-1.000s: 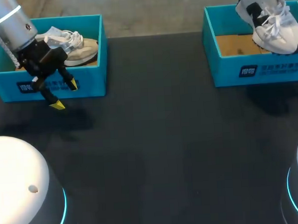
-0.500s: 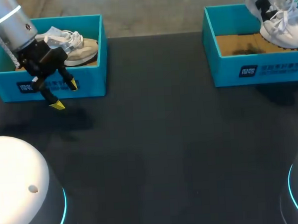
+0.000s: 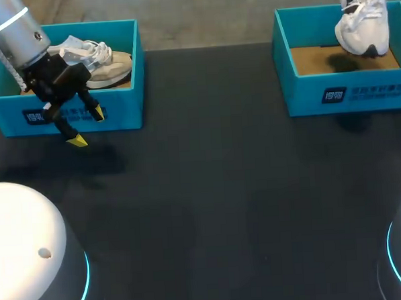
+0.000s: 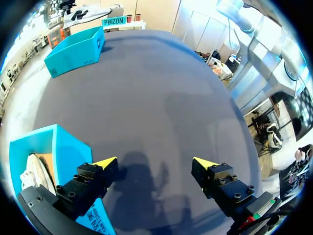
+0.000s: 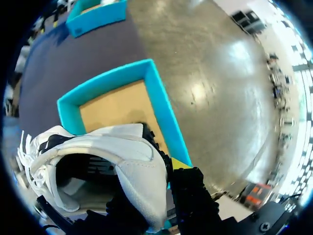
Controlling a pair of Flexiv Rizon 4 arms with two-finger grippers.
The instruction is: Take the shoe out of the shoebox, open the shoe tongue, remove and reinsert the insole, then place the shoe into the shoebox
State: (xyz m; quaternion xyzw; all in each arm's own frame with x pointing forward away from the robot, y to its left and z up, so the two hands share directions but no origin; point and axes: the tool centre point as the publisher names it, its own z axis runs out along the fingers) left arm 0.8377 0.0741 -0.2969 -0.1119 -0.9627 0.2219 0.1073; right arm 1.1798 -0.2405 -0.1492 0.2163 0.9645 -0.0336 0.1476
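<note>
The right end effector (image 5: 164,169) clamps the white shoe (image 3: 362,24) by the heel above the blue-printed shoebox (image 3: 345,92). Well left of that shoebox, the left end effector (image 3: 88,127) hangs with fingers spread before a second box (image 3: 128,113).

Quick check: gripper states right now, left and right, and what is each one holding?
Left gripper: open, holding nothing.
Right gripper: closed on the heel of the white shoe.
</note>
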